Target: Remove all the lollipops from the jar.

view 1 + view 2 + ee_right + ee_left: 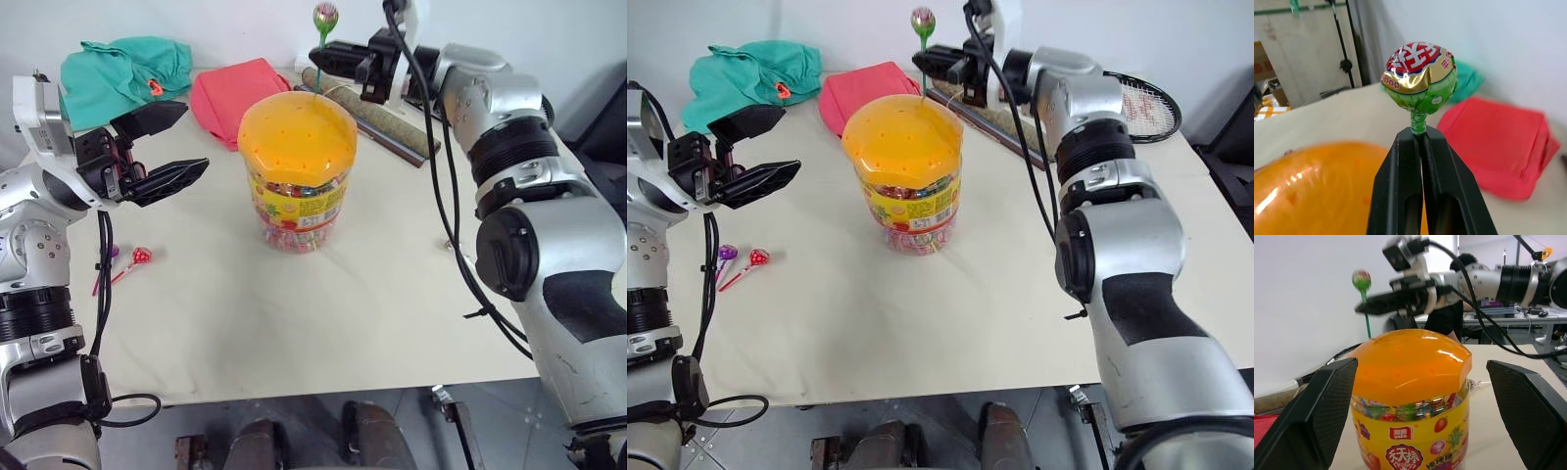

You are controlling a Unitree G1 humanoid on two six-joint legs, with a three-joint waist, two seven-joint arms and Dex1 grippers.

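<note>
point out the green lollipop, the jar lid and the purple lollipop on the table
green lollipop (1419, 74), right wrist view, on its wrapped head
jar lid (297, 137), left eye view, middle of the orange dome
purple lollipop (727, 253), right eye view, on its head

A teal cloth (125, 65) and red cloth (235, 90) lie near a racket (1144, 105).

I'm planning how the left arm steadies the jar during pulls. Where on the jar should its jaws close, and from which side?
Grip the jar across its straight label band, below the orange lid, coming level from the robot's left, where the open left gripper already faces it. The lid is domed and faceted, so jaws would likely slip there.
</note>
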